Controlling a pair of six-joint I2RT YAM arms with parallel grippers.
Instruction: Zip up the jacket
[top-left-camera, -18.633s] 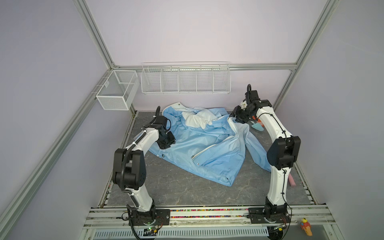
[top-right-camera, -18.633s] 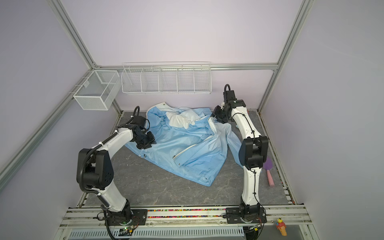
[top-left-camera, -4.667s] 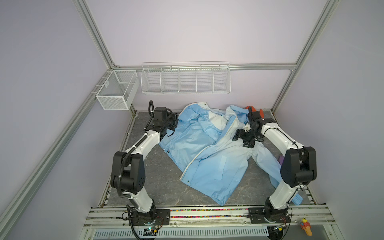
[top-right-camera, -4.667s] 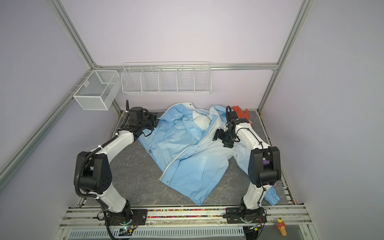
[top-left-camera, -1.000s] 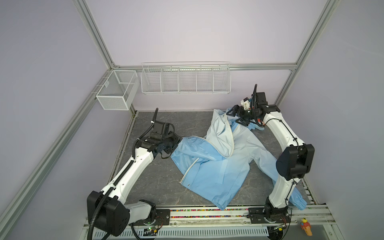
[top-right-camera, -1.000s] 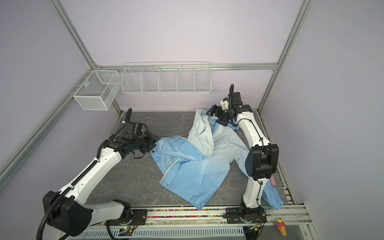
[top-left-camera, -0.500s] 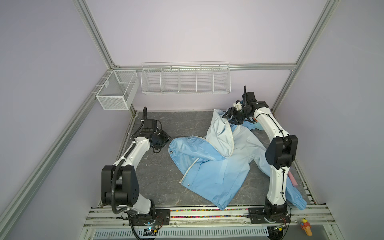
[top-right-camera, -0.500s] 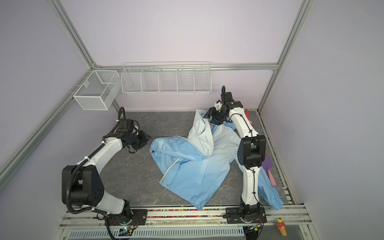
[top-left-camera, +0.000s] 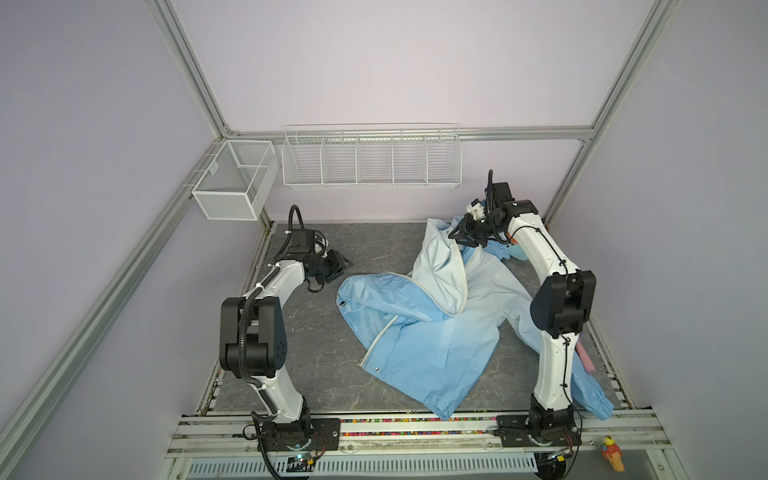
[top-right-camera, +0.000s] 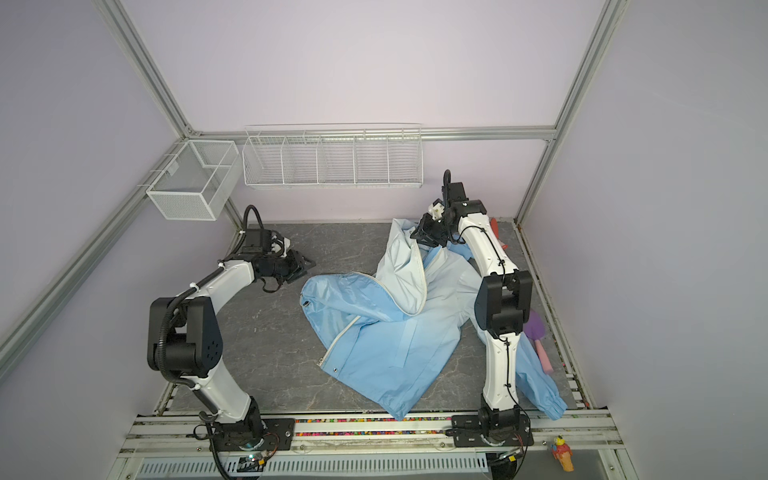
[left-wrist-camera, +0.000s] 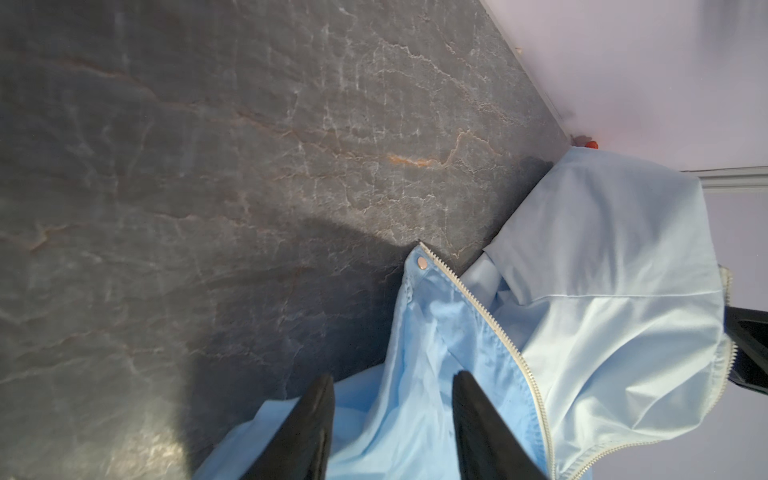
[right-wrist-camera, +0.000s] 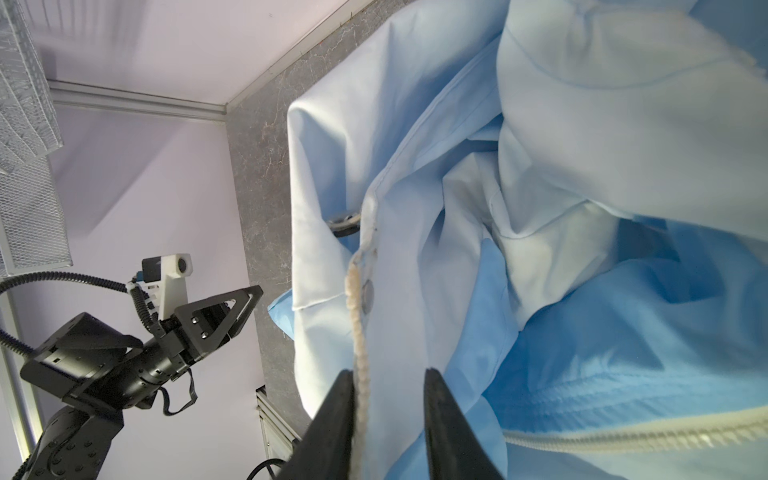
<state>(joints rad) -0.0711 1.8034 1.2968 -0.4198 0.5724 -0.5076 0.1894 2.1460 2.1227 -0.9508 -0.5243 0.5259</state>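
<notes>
Light-blue cloth, the jacket (top-left-camera: 432, 332) lies rumpled on the grey surface (top-left-camera: 374, 245) in front of the wire rack (top-left-camera: 370, 166), mostly toward the rack's right end in both top views. It is unzipped. The white zipper (top-left-camera: 460, 274) edges a pale flap that stands up to my right tool (top-left-camera: 462, 237), which hangs below the rack's right end. In the right wrist view, the right tool (right-wrist-camera: 388, 374) has the zipper edge and a fold of cloth between its fingers, which stand close together; I cannot tell whether they bite. My left tool (top-left-camera: 340, 266) sits low below the rack's left part, fingers spread and holding nothing, apart from the jacket's nearest corner. One sleeve lies stretched away from the rack, its cuff (top-left-camera: 602, 409) beside my right arm's base.
</notes>
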